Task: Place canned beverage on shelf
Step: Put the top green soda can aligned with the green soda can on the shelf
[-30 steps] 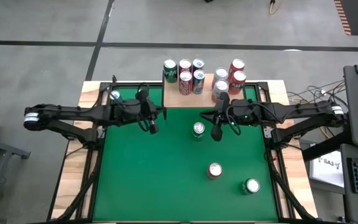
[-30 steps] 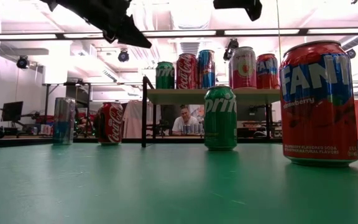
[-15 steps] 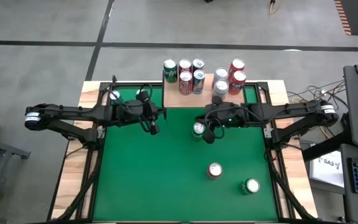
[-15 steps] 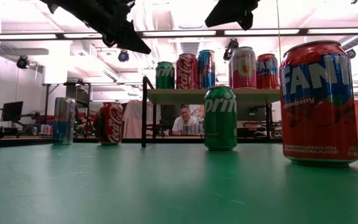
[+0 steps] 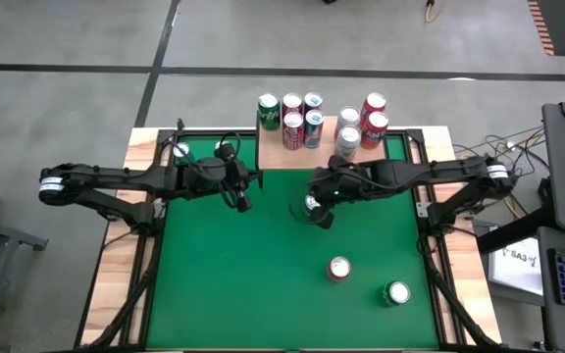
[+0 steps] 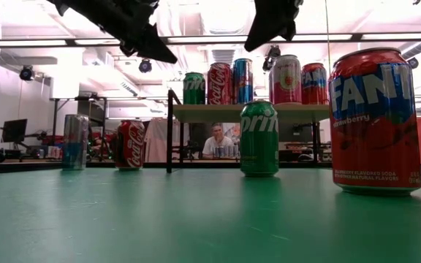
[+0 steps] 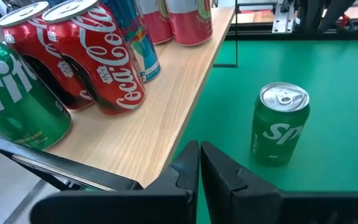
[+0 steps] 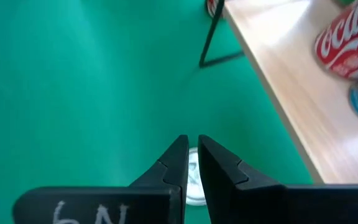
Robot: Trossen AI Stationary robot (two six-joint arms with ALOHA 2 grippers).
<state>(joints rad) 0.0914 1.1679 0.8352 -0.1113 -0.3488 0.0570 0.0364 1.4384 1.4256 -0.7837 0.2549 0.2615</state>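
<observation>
Right gripper (image 5: 319, 208) sits directly over the Sprite can (image 5: 309, 204) on the green table (image 5: 224, 284), just in front of the shelf (image 5: 302, 155); fingers pinched nearly together, nothing in them, can top visible below the tips in the right wrist view. Left gripper (image 5: 243, 201) hangs off the shelf's left front corner, fingers closed, empty. Shelf at the table's far edge carries several cans. Two more cans (image 5: 338, 268) stand toward the table's near right corner.

Two slim black jointed arms, left arm (image 5: 116, 181) and right arm (image 5: 439, 175), carry looped black cables (silver-capped outer ends); tapered dark jaws, white scrawl above.
</observation>
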